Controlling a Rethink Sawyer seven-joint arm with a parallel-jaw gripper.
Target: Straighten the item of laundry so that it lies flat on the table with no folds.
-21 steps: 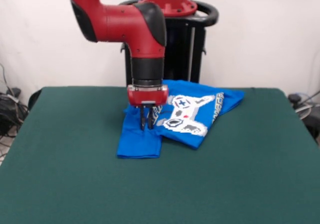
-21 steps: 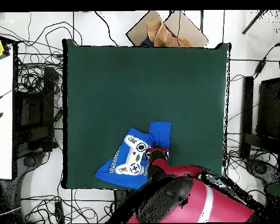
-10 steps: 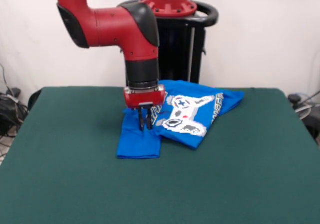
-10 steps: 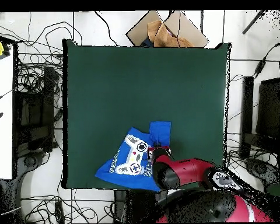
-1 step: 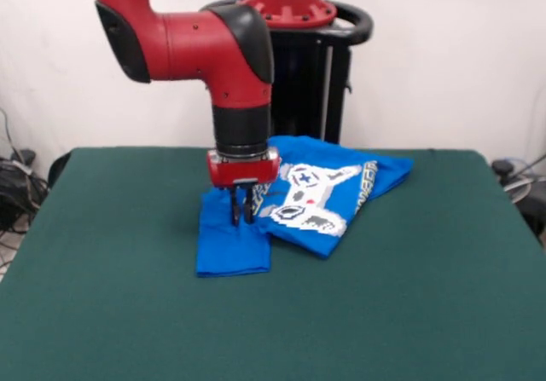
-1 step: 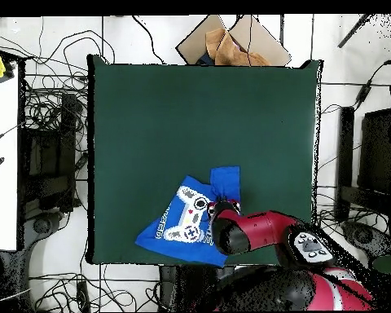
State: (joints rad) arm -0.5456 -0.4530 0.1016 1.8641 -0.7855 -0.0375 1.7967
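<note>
Front view: end effector (image 5: 241, 213) points straight down w/ fingers drawn close together, pinching a raised bit of the blue T-shirt (image 5: 299, 206); the controller print lies just to its right in the pic, a folded flap reaches toward the camera below it, all on the green surface (image 5: 409, 313). Overhead view: end effector itself hidden under the red arm (image 6: 256, 232), T-shirt (image 6: 182, 224) crumpled beside it near the surface (image 6: 199, 114) edge closest to the robot base.

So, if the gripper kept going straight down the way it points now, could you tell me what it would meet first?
Probably the blue T-shirt: the gripper points straight down onto its folded plain part, seemingly touching it already, with the green table beneath.
</note>
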